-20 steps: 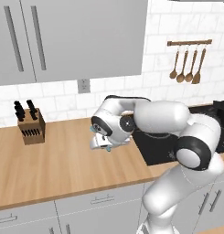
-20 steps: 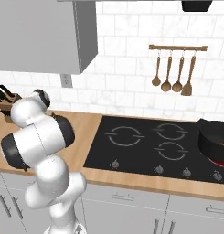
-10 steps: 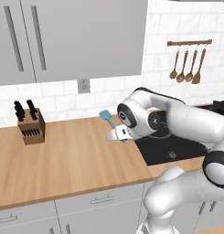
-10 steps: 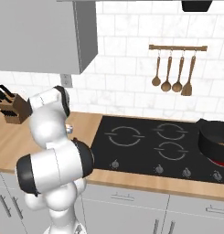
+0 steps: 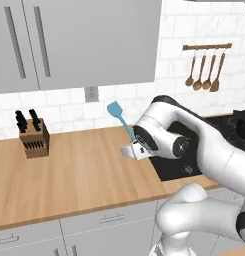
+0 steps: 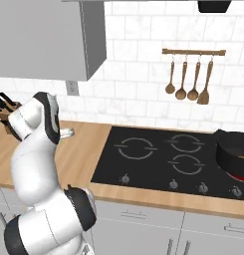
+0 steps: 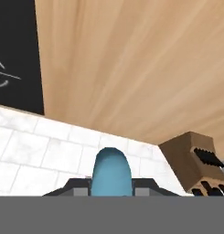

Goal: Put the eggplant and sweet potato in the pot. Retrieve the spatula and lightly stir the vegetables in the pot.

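My gripper (image 5: 130, 148) is raised above the wooden counter (image 5: 69, 170), just beside the left edge of the black cooktop (image 6: 168, 167). My fingers are clamped on the spatula (image 5: 120, 119): its thin handle runs up and back from them, tilted, with the small light-blue blade at the top against the white tiled wall (image 6: 143, 74). In the hand view the end of the blue handle (image 7: 111, 171) stands between my two dark fingertips (image 7: 77, 186), and nothing else touches it.

The pot (image 6: 235, 155) sits at the far right of the cooktop, over the right-hand burner, well apart from my gripper. A sliver of purple shows at its rim; I cannot tell what lies inside it.

Open room: the counter below and to the left of my gripper is bare wood out to the knife block (image 5: 34, 140), which stands near the wall, well apart. The three burner rings between my gripper and the pot carry nothing. Brown wooden utensils (image 6: 187, 79) hang from a rail on the wall above the cooktop. Grey cabinets (image 5: 84, 45) hang above the counter.
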